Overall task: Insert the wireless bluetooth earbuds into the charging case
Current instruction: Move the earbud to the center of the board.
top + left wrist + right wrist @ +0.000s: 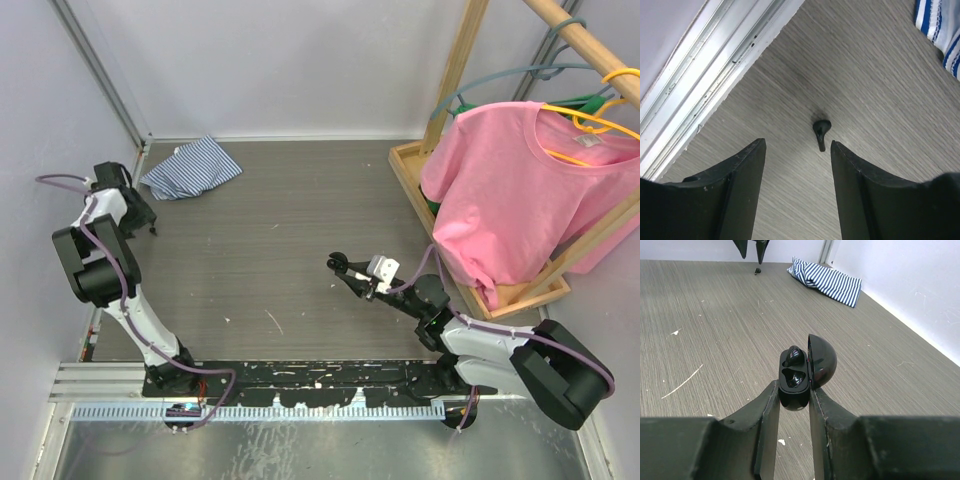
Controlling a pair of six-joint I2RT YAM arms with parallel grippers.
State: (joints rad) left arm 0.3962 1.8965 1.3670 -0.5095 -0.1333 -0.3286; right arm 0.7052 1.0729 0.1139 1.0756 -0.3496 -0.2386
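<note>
A small black earbud [821, 128] lies on the grey table, its stem pointing toward my left gripper [797, 142]. That gripper is open; its fingertips flank bare table just short of the earbud, which sits nearer the right finger [855, 175]. The right wrist view shows the same earbud [757, 271] far off, under the left fingers [761, 250]. My right gripper [792, 390] is shut on the black charging case [792, 385], held above the table mid-right [338, 263]. Its domed lid [822, 360] stands open. A black earbud [792, 356] sits in the upper well; the lower well looks empty.
A blue-and-white striped cloth [190, 167] lies at the far left, close to the left gripper. A metal rail and wall [705, 65] border the table's left edge. A wooden rack [470, 280] with a pink shirt [510, 190] on hangers stands at the right.
</note>
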